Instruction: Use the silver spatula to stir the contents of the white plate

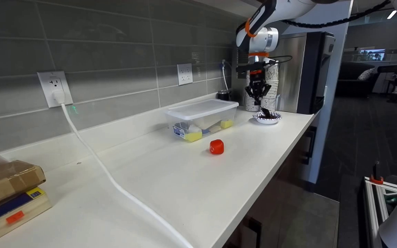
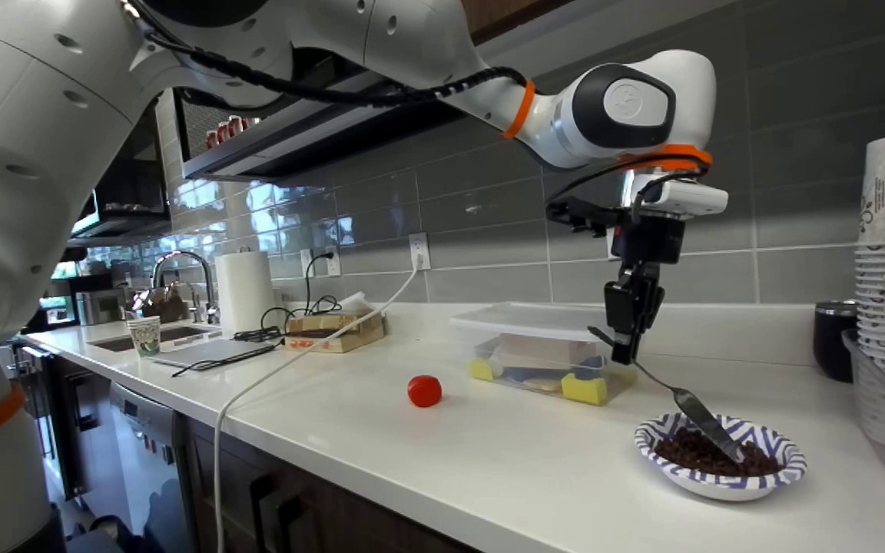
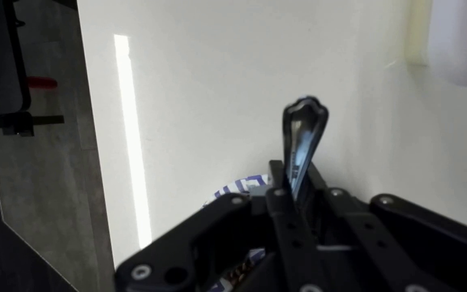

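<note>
Runs as a white counter (image 1: 171,175) across an exterior view, carrying a red cap (image 1: 216,147) near the middle of the frame, a plastic box (image 1: 202,112) just above it and a pale box (image 1: 33,208) at lower left. In an exterior view, carries the white plate (image 2: 719,490) at lower right, a black tumbler (image 2: 833,342) farther right, and a paper roll (image 2: 246,290) and paper cup (image 2: 144,336) at left.

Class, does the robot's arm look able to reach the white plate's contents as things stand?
Probably yes: the gripper is closed on the silver spatula, which slants down to the brown contents, and no lid shows on the white plate.
</note>
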Robot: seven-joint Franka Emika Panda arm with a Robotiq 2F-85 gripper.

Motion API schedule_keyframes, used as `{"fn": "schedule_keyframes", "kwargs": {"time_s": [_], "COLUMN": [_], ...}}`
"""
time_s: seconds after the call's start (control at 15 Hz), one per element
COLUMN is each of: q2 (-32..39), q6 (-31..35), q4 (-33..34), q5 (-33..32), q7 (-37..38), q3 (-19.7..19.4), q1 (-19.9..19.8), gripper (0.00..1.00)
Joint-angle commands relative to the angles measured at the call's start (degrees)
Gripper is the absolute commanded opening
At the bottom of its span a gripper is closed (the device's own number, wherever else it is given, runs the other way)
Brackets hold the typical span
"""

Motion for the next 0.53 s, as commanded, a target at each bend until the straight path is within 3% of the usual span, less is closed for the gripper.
{"fn": "schedule_keyframes", "kwargs": {"time_s": [0.0,0.47], "q2": [-2.28,-2.04], "q6": [-3.02,-4.83], "q4": [-1.77,-1.74], "q5": [-0.34,2.46], "q7": [0.08,1.16], "q3": [0.54,1.21], "q1": [0.34,0.04], "gripper": [0.03,0.03]}}
